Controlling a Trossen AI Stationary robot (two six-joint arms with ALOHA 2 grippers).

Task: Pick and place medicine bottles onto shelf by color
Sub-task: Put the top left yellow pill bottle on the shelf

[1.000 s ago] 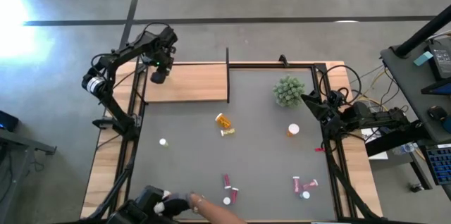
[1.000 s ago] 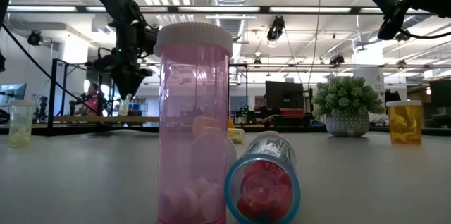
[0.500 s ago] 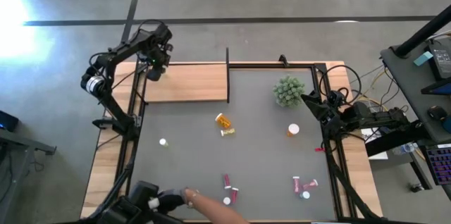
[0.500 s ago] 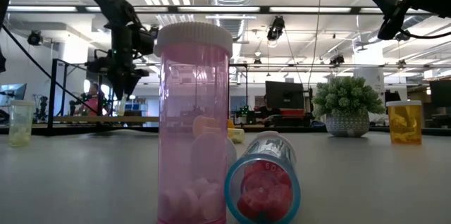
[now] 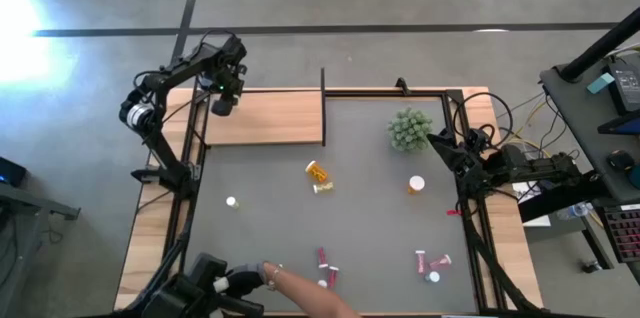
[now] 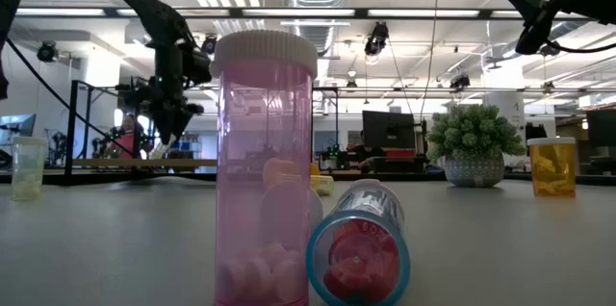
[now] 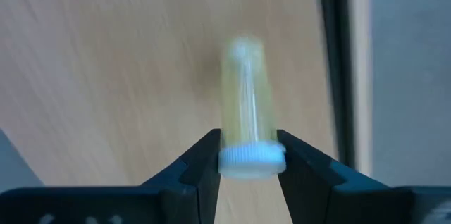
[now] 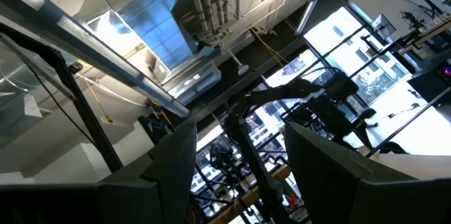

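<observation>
My left gripper [image 5: 222, 100] hangs over the far left end of the light-wood shelf [image 5: 275, 118], shut on a clear yellowish medicine bottle [image 7: 244, 104] with a white cap. In the low view it shows at the left [image 6: 164, 140]. Other bottles lie on the grey mat: orange ones [image 5: 317, 171] [image 5: 416, 185], a white-capped one [image 5: 232, 201] and pink ones [image 5: 322, 256] [image 5: 433, 260]. My right gripper [image 8: 239, 175] is parked at the table's right edge [image 5: 442, 144], pointing up, open and holding nothing. My left gripper pinches the bottle's white cap [image 7: 251, 159] between its two fingers [image 7: 204, 168], one on either side. The fingers come from above, pointing down. The bottle hangs upright below them, cap up, over the wood board; whether its base touches the board, I cannot tell.
A small green plant [image 5: 410, 130] stands at the far right of the mat. A black post [image 5: 323, 93] rises at the shelf's right end. A person's hand [image 5: 285, 283] reaches in at the near edge, beside a dark device [image 5: 212, 280]. A pink bottle [image 6: 265, 166] stands close before the low camera.
My left gripper has carried the yellowish bottle a little toward the table's left edge along the shelf and sunk slightly, still shut on the cap. The person's hand at the near edge has shifted a little.
</observation>
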